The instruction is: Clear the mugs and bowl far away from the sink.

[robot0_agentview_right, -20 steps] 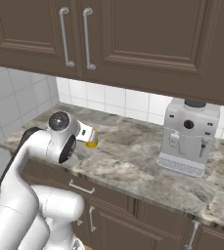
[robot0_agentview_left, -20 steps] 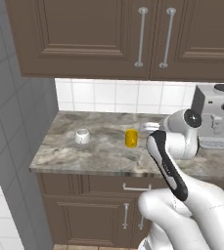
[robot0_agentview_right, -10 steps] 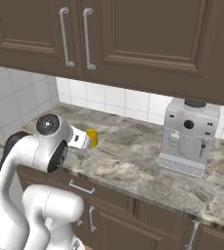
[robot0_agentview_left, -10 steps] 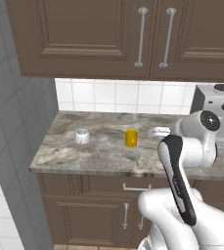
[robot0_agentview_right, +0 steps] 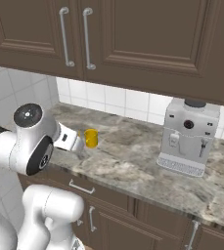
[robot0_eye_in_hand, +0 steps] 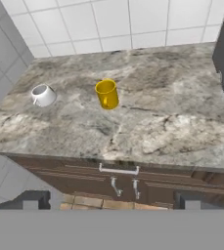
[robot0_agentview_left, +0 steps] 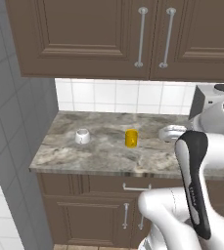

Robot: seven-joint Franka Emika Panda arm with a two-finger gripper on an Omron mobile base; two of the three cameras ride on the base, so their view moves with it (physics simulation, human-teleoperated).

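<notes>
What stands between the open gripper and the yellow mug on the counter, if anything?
Nothing visible does. In the hand view the gripper is open and back from the counter edge, and bare marble counter lies before the yellow mug. The white mug stands apart, off to one side.

I count two mugs: one yellow mug (robot0_eye_in_hand: pixel 107 93), one white mug (robot0_eye_in_hand: pixel 43 94) at its nine o'clock; one coffee machine (robot0_agentview_right: pixel 189 136).

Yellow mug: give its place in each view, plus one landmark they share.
Left base view: yellow mug at mid-counter, right of the white mug.
Right base view: left of centre, just past the arm's wrist.
Hand view: upper middle, white mug to its left.
Shared landmark: the white tile backsplash behind the counter.
</notes>
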